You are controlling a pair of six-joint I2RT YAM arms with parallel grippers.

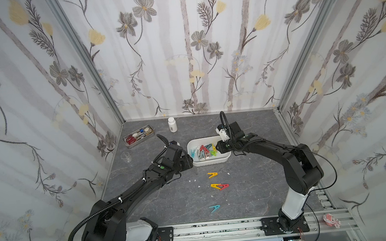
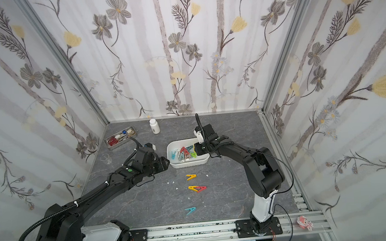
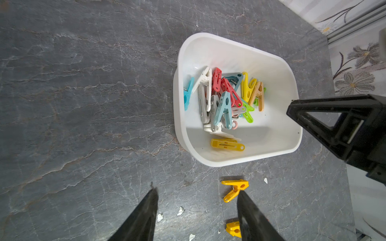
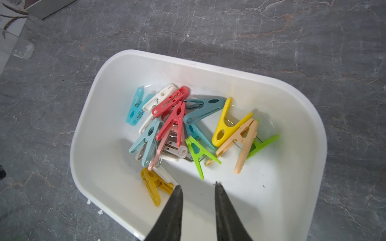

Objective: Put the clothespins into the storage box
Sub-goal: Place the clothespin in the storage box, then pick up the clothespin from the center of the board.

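Drop-off step, seemingly: right jaws parted and empty over the white rounded plastic storage box [image 4: 92,116] holding most small coloured plastic clothespins [image 4: 177,121], left jaws open, empty beside it; next, fetch four pegs [image 1: 212,174] lying on the grey marbled desk [image 1: 170,204].

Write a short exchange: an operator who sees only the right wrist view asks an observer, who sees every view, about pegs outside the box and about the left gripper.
Operator: Are any pegs outside the box?
Observer: Yes, four lie on the table in front of it: a yellow peg, a second yellow peg touching a red peg, and a teal peg nearest the arm bases.
Operator: Where is the left gripper?
Observer: Beside the box, on the left arm's side, open and empty.
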